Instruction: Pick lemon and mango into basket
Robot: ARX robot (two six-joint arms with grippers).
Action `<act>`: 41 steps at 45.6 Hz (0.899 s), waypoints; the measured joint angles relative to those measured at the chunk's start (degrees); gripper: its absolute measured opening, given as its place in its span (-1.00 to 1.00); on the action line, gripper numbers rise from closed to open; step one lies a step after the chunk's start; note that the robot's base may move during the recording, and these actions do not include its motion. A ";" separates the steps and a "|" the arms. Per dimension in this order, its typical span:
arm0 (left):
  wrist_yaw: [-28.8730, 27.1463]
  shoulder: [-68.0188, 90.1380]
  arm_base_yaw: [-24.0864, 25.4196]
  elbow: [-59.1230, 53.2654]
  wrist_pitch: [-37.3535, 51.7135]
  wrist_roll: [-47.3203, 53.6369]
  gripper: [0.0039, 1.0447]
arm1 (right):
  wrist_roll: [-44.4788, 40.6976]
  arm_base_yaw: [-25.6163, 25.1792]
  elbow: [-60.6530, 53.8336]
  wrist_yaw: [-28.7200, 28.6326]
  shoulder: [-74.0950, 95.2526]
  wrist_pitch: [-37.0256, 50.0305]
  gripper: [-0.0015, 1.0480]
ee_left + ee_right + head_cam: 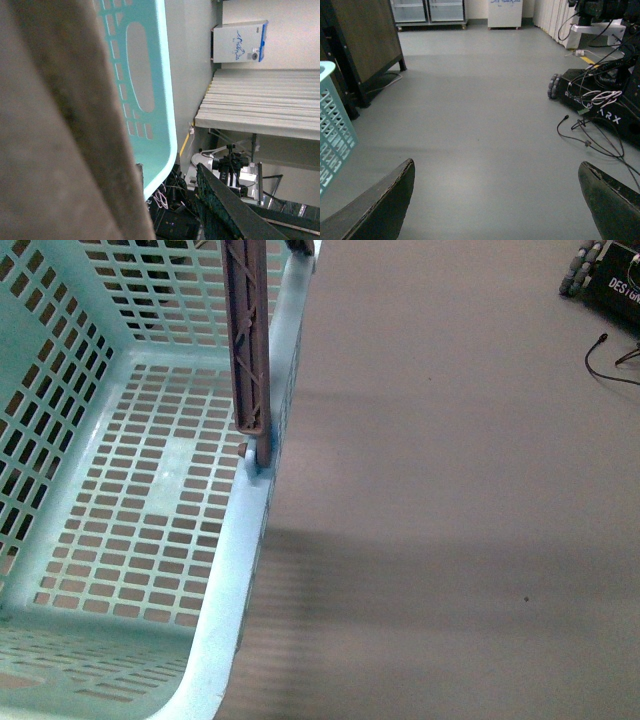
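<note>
The black wheeled base [612, 282] at 1 o'clock ahead shows white letters "DES", cut off by the edge; my right wrist camera reads "ARX" on it. My right gripper [496, 167] is spread wide over bare floor, holding nothing. I cannot tell how my left gripper stands. The turquoise basket [240, 570] fills 9 o'clock, with its brown handle [246, 340] at the right rim

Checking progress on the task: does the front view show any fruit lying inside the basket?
No, the basket shows only its bare slotted floor and walls in the front view, with no fruit on the visible part.
</note>
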 joint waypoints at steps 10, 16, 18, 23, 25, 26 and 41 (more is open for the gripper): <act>-0.70 -3.23 -2.10 0.00 -2.21 1.29 -0.42 | 0.00 0.00 0.00 0.02 0.00 0.00 0.83; -1.03 -3.21 -2.10 0.00 -2.25 1.46 -0.42 | 0.00 0.00 0.00 0.00 0.00 0.00 0.83; -1.14 -3.21 -2.10 0.00 -2.27 1.64 -0.42 | 0.00 0.00 0.00 0.00 0.00 0.00 0.83; -0.98 -3.21 -2.10 0.00 -2.27 1.70 -0.42 | 0.00 0.00 0.00 0.00 0.00 0.00 0.83; -0.96 -3.21 -2.10 0.00 -2.27 1.73 -0.42 | 0.00 0.00 0.00 0.00 0.00 0.00 0.83; -0.96 -3.21 -2.10 0.00 -2.27 1.73 -0.42 | 0.00 0.00 0.00 0.00 0.00 0.00 0.83; -0.98 -3.17 -2.10 0.00 -2.34 1.73 -0.42 | 0.00 0.00 0.00 -0.04 0.00 0.00 0.83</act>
